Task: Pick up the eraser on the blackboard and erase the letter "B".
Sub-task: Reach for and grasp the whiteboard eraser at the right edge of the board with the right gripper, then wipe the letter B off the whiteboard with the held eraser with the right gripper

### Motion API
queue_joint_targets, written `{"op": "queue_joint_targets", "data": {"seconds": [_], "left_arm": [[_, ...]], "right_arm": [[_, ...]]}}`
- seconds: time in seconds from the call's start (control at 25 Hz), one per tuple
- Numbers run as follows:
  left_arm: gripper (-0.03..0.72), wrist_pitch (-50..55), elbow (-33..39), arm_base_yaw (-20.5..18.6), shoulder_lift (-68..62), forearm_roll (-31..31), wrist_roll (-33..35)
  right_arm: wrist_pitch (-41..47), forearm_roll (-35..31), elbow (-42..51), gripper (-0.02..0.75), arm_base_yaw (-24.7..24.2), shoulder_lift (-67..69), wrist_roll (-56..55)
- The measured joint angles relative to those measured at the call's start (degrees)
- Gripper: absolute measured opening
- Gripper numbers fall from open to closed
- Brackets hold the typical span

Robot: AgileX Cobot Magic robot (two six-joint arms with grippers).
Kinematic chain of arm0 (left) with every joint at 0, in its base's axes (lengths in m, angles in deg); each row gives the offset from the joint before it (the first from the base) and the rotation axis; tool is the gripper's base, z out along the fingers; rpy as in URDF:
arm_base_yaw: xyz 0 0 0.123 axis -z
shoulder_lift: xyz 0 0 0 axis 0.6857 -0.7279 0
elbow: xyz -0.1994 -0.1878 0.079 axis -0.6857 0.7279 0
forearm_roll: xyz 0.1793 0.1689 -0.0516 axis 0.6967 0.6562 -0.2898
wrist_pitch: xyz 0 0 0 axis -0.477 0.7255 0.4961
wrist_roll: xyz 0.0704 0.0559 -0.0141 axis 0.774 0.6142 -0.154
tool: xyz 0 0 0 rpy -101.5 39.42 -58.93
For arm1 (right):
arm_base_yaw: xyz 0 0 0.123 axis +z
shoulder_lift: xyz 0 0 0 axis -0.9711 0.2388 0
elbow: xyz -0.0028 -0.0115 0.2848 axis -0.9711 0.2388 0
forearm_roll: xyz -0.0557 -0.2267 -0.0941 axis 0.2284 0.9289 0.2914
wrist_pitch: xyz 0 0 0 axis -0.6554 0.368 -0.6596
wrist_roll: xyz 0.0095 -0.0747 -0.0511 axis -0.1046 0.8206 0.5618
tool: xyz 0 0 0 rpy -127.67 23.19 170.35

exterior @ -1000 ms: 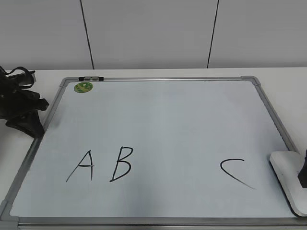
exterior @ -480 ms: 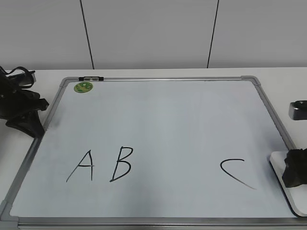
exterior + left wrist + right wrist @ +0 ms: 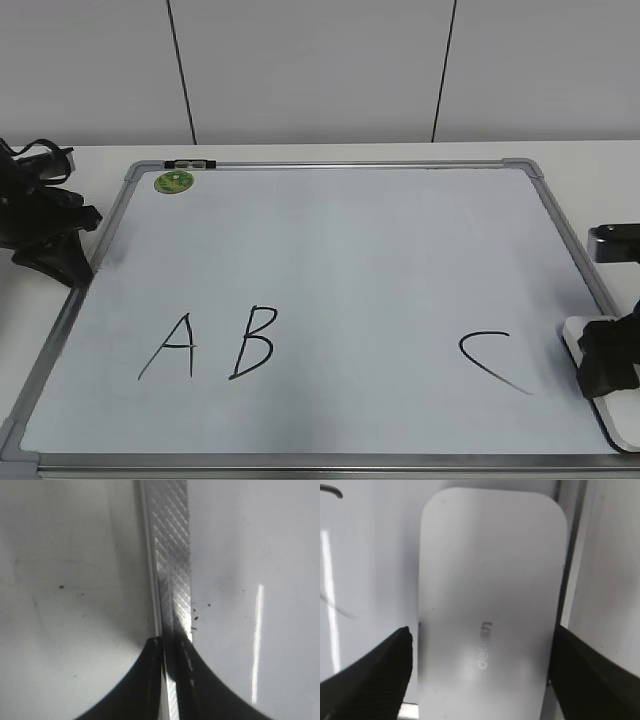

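Since half a second ago the black right gripper [image 3: 608,365] has slid a little leftward and lower over the smooth white oblong plastic eraser [image 3: 600,385], while a second ago only a sliver of it showed at the frame edge. The black left gripper [image 3: 45,235] has not moved from the left rim of the large white dry-erase blackboard [image 3: 340,290] with its grey metal frame.

The eraser has rounded corners and faint grey lettering on its top; it lies at the board's lower right corner, against the right frame rail, just right of the black marker letter "C" [image 3: 492,362]. The hand-drawn black capital letter "B" [image 3: 253,342] stands intact at lower left, beside the black letter "A" [image 3: 170,346].

The right wrist view alone shows the eraser [image 3: 490,605] lying between the spread fingers [image 3: 375,675], one on each long side, with the jaws wide and not yet pressing it. The left wrist view alone shows the ribbed frame rail [image 3: 170,570] running between the left fingertips [image 3: 135,685]; whether they grip it I cannot tell.
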Motion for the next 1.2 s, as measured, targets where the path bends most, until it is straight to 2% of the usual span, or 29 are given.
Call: {"op": "queue_joint_targets", "data": {"seconds": [0.28,0.52,0.76,1.2], "left_arm": [[0.035,0.00,0.00,0.00,0.00,0.00,0.00],[0.035,0.00,0.00,0.00,0.00,0.00,0.00],[0.035,-0.10,0.00,0.00,0.00,0.00,0.00],[0.035,-0.10,0.00,0.00,0.00,0.00,0.00]], "right_arm": [[-0.58,0.00,0.06,0.618,0.00,1.72,-0.38],[-0.82,0.00,0.06,0.554,0.00,1.72,-0.86],[-0.58,0.00,-0.16,0.543,0.00,1.84,-1.13],[9.95,0.67,-9.39,0.543,0.53,2.25,-1.26]]}}
